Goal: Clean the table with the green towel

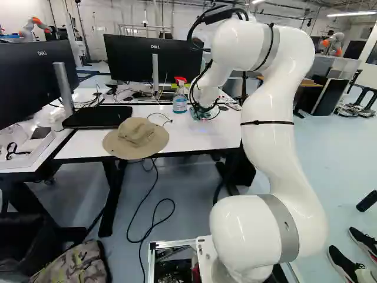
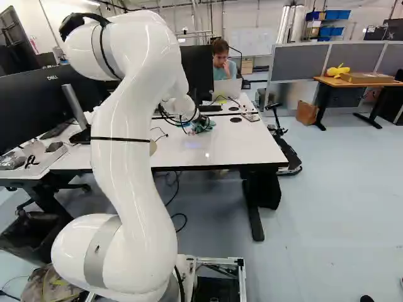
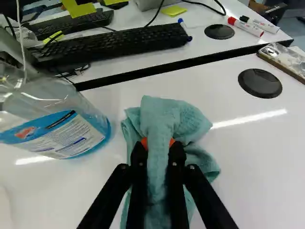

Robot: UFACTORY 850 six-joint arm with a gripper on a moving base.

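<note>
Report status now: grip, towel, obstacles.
Fingers shut on green towel. Towel bunched at the tabletop. Spray bottle standing close beside it, likely in the wiping path; hat at near edge.

- Spray bottle (image 3: pixel 62 129) stands just beside the gripper (image 1: pixel 202 109) and towel (image 3: pixel 164 112), blocking a low pass on that side
- On the opposite side, a low path runs over the worktop (image 3: pixel 248 148); a flat black round cover (image 3: pixel 260 84) lies along its far part
- Straight ahead, past the dark seam (image 3: pixel 167 68), the long keyboard (image 3: pixel 114 45) lies across the way
- In the left base view, the hat (image 1: pixel 136 137) fills the near edge, with a thin cable (image 1: pixel 159 115) between it and the bottle
- Behind the bottle rises a monitor (image 1: pixel 132 59), limiting reach at height
</note>
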